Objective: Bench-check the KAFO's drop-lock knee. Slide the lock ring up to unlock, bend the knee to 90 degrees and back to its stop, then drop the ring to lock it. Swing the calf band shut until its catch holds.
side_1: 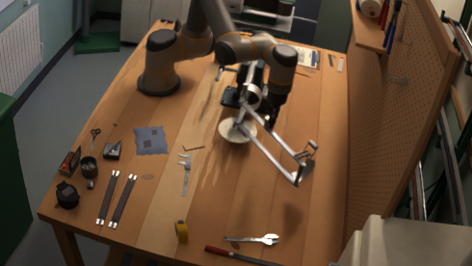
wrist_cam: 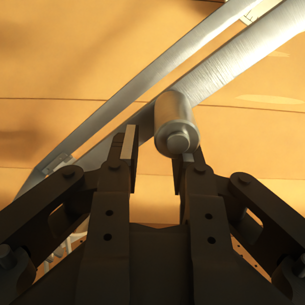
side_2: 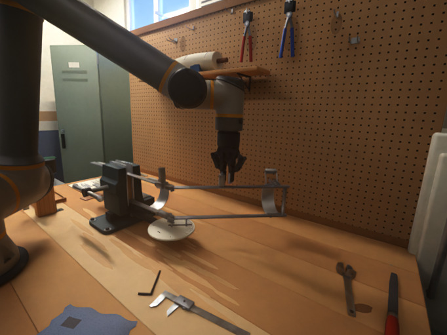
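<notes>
The KAFO brace [side_2: 208, 200] is clamped by its thigh end in a black bench vise [side_2: 117, 197], and its lower bars reach out level toward the pegboard. The knee joint [side_2: 164, 186] sits just past the vise, above a white dial plate [side_2: 170, 230]. The calf band [side_2: 269, 197] hangs at the far end of the bars. My gripper [side_2: 226, 178] points down onto the upper bar, midway between knee and calf band. It is open at a small metal handle peg [wrist_cam: 175, 125] that stands up from that bar [wrist_cam: 227, 68]. The lock ring is too small to make out.
A small dark cup [side_1: 88, 167] stands at the bench's left edge among scissors and metal strips. A caliper [side_2: 194, 307] and hex key [side_2: 151, 284] lie on the near bench. A wrench [side_2: 347, 284] and a red-handled tool [side_2: 390, 305] lie right. The pegboard [side_2: 335, 107] stands close behind the brace.
</notes>
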Tool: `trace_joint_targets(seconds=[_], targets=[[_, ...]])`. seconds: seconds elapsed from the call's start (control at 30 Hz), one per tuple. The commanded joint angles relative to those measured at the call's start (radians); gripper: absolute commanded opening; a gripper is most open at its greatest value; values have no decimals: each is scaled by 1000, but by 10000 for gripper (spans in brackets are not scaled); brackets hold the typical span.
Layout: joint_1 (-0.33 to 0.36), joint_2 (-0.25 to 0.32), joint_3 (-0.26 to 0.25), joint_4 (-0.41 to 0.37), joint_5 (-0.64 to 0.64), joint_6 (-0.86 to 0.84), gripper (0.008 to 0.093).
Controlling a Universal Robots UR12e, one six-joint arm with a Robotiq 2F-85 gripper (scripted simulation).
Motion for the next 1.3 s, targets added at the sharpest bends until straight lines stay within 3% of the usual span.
trace_joint_targets(seconds=[0.0,1.27], targets=[[2,0,-2,-2,1,2,80],[86,3,-5,-1,1,86,80]])
